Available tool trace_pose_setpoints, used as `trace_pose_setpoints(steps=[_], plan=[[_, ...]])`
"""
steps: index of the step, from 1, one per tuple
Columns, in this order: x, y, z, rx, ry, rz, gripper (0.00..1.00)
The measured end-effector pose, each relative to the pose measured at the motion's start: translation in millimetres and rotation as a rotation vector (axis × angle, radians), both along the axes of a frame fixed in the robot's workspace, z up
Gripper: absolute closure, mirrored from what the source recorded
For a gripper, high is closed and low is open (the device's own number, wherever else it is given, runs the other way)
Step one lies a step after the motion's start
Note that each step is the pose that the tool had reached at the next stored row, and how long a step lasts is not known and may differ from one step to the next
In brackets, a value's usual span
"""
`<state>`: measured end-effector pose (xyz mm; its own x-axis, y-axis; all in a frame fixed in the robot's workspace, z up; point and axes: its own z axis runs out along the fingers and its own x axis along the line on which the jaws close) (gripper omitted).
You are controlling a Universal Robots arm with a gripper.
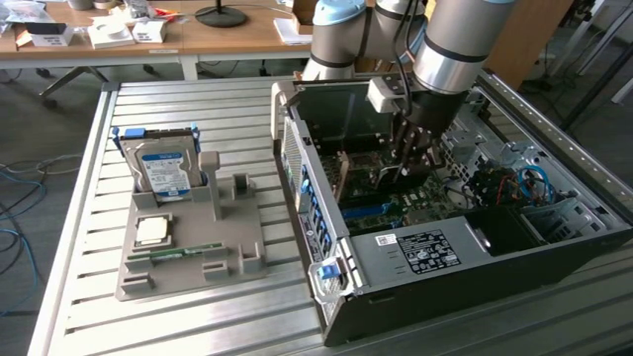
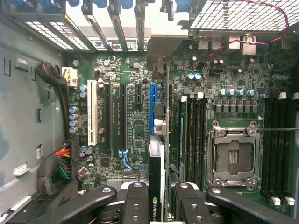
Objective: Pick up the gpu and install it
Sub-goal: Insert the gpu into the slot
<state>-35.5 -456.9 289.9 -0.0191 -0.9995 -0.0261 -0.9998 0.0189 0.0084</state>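
While the gripper clamps the gpu edge-on over the blue slot, slight misalignment could jam its contacts.

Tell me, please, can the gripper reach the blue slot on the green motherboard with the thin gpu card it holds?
Probably yes: the gripper holds the gpu edge-on, in line with the blue slot, with no visible obstruction.

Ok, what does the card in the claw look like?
The card is seen edge-on: a thin dark strip with a small green logo and a pale metal piece further along. The claw pinches it between black fingers, on edge inside the open computer case, in line with the blue slot. Whether it touches the slot I cannot tell.
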Motion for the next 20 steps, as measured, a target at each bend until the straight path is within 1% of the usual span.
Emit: trace_pose_setpoints(steps=[14, 20], plan=[[-2.0, 0.0, -1.0, -0.0001, -0.0006, 0.000, 0.74], [-2.6, 0.0, -4.6, 0.0001, -0.0016, 0.000, 0.74]])
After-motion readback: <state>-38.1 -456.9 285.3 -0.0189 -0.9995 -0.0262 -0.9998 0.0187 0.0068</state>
